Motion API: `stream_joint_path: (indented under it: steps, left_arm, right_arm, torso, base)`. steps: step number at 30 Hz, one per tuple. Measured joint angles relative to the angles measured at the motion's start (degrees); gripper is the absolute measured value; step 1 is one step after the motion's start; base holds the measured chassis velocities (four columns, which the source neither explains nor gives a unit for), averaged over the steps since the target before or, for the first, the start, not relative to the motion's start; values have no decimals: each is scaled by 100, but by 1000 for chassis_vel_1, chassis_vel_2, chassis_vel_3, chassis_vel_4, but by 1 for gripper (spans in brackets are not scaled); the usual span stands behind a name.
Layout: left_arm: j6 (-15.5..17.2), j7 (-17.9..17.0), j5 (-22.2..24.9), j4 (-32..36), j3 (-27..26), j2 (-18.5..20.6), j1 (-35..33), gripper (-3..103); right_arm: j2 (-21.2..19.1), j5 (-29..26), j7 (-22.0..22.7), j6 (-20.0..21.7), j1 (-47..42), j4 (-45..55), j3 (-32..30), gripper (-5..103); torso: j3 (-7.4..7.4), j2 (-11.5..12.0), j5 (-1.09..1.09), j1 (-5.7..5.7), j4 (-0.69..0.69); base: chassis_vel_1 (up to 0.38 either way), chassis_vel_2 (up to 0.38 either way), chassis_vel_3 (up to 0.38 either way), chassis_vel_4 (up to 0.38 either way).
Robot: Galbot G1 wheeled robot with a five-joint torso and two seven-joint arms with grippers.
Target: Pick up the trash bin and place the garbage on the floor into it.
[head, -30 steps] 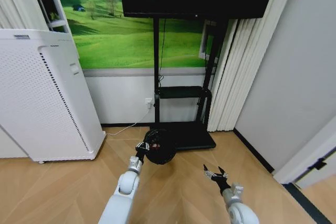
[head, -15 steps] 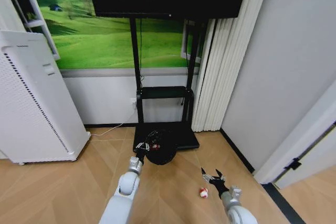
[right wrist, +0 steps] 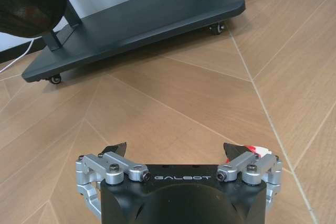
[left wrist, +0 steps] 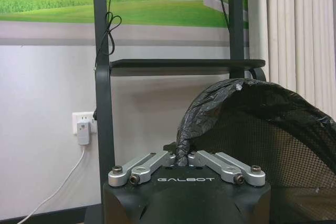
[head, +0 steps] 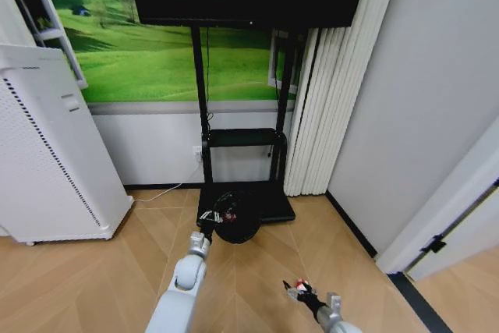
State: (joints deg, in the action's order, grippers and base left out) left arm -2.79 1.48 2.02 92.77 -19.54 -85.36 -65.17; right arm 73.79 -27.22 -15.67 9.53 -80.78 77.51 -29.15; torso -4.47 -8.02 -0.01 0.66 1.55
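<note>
Right gripper (right wrist: 176, 153): jaws spread wide, nothing between them; it hangs low over the floor (right wrist: 173, 98), fingertips pointed down and forward (a reach posture, by my reading).
Garbage, scrap (right wrist: 251, 151): a red-and-white piece lies on the parquet, just beside one fingertip and partly hidden behind it; whether it touches I cannot tell. In the head view the same scrap (head: 299, 284) sits at the tips of the right gripper (head: 303, 294).
Why so placed: the wide opening suits straddling the scrap from above; the jaws would need to centre on it before closing.
Left gripper (left wrist: 182, 157): fingers pinched together on the lined rim of the trash bin (left wrist: 262, 135), clamping liner and mesh wall.
Trash bin, position: held off the floor ahead of the robot, tipped so its mouth faces back toward it, in front of the black TV stand (head: 242, 138) (see head view, bin (head: 236, 220), left gripper (head: 212, 220)).
Why so held: a rim grip leaves the mouth unobstructed to receive litter.
Inside bin: something red shows; not identifiable.
Surroundings: white perforated appliance (head: 47, 161) at far left, well apart.
</note>
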Motion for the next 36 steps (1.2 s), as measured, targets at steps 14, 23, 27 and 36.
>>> stream_joint_path:
  steps: [14, 23, 27, 36]
  left_arm:
    - [17, 23, 102, 262, -121, 106, -210, 3]
    - [11, 45, 149, 337, -194, 120, -249, 3]
    - [10, 51, 160, 373, -210, 147, -249, 3]
    - [8, 52, 135, 383, -199, 116, -258, 3]
  right_arm:
    - [149, 587, 57, -333, 354, -946, -8, 100]
    - [253, 687, 165, -421, 495, -1164, -18, 100]
    - [299, 706, 199, -451, 555, -1210, -16, 100]
    - [294, 670, 215, -461, 669, -1259, -9, 100]
  torso:
    - [0, 0, 1, 0, -1]
    - [0, 0, 0, 0, -1]
    - [0, 0, 1, 0, -1]
    - [0, 0, 0, 0, -1]
  base:
    - [0, 0, 0, 0]
    - [0, 0, 0, 0]
    - [0, 0, 0, 0]
    - [0, 0, 0, 0]
